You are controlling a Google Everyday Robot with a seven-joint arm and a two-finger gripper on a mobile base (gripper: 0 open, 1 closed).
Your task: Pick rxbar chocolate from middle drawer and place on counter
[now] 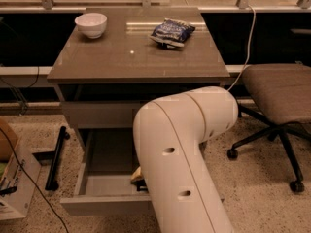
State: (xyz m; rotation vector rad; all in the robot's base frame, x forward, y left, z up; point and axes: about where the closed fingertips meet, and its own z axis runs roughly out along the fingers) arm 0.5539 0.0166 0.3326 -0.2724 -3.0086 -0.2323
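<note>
The middle drawer (103, 155) stands pulled open at the bottom of the cabinet, grey inside. My big white arm (180, 159) reaches down into its right half and hides most of it. Only a pale tan tip of my gripper (137, 174) shows at the arm's left edge, low in the drawer. A thin dark sliver just under it is the rxbar chocolate (141, 187); the rest of the bar is hidden behind the arm. The glossy grey-brown counter (121, 59) lies above.
A white bowl (91, 24) stands at the counter's back left and a crinkly blue-white snack bag (171, 32) at its back right. An office chair (277, 89) is to the right. A cardboard box (12, 188) and a black bar (55, 159) lie on the floor at left.
</note>
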